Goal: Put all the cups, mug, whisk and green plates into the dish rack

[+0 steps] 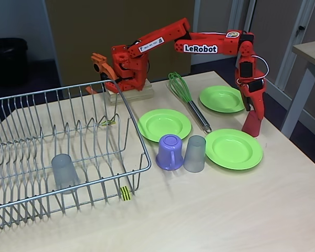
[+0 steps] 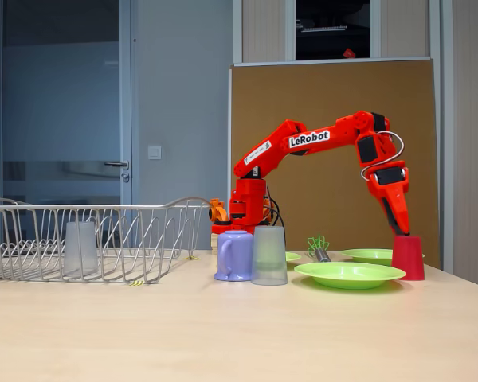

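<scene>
At the far right of the table, the orange two-finger gripper (image 1: 253, 111) points straight down onto the short red plastic tumbler (image 1: 251, 125), which stands mouth-down between two of the plates. The fingertips meet the top of the tumbler in both fixed views, but whether they are clenched on it or merely resting against it cannot be told. The vertical approach suits an upturned cup, which offers only its closed base and sides from above.

The large silver wire dish rack (image 1: 127, 107) occupies the left of the table. One translucent grey plastic tumbler (image 1: 64, 172) already stands inverted inside it, near its front edge, presumably so that it would drain.

Outstanding items, all on the bare table to the right of the rack:
- lilac-purple plastic mug with side handle (image 1: 169, 152), mouth-down, touching or just beside a second translucent grey tumbler (image 1: 195, 153);
- three round lime-green plastic plates (image 1: 164, 124), one near the rack, one near right, one far right;
- balloon whisk with green loops and silver metal handle (image 1: 189, 101), lying flat between the plates.

Judgement: the task is at an early stage, with one item racked and the red tumbler in hand as the current step. The carry to the rack crosses the mug and grey tumbler; a low path risks toppling them.
</scene>
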Robot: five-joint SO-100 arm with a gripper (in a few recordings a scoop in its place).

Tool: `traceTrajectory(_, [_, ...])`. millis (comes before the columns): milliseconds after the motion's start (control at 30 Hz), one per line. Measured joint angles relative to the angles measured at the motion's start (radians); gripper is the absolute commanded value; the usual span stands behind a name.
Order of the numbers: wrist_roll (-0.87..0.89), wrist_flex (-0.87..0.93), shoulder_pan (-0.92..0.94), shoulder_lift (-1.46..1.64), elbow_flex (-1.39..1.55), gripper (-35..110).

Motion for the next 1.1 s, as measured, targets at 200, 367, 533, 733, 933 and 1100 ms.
traceTrajectory(200, [-0.012,0.000,-0.002,-0.041,-0.055,30])
traceTrajectory(367, [-0.031,0.000,0.003,-0.094,-0.123,29])
traceTrajectory(533, [-0.031,0.005,0.005,-0.147,-0.189,20])
traceTrajectory(733, [-0.015,0.021,0.005,-0.195,-0.268,3])
traceTrajectory(933, [-0.006,0.092,0.005,-0.222,-0.367,0])
traceTrajectory(1100, [-0.017,0.166,0.005,-0.179,-0.394,0])
